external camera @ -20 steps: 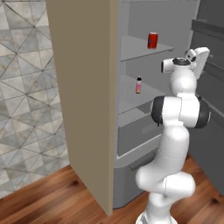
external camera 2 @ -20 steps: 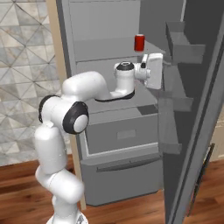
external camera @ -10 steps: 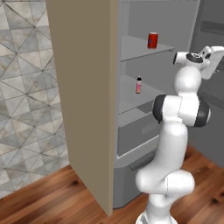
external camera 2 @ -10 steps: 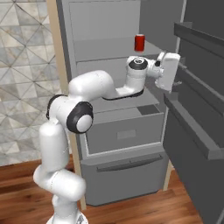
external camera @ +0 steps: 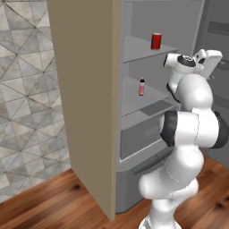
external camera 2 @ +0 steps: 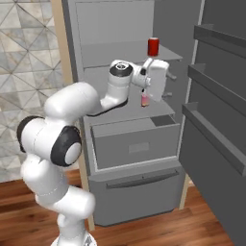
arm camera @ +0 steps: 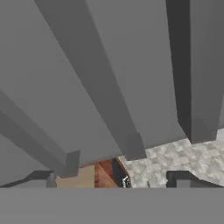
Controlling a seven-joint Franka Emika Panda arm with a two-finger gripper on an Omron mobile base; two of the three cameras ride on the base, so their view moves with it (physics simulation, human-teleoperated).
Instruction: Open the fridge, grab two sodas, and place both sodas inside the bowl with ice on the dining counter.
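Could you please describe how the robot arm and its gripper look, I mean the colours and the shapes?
The arm is glossy white, built of rounded, bulbous segments joined by dark grey to black bands at the joints. A round dark cap with a grey ring sits on the wrist. The gripper has a boxy white body; its fingers are small, dark and blocky. No cables or markings are visible.

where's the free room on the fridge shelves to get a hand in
Upper shelf: bare left of the can, which stands near its right end. Lower shelf: bare left of the bottle. Right of the bottle it is crowded by the open hand and wrist.
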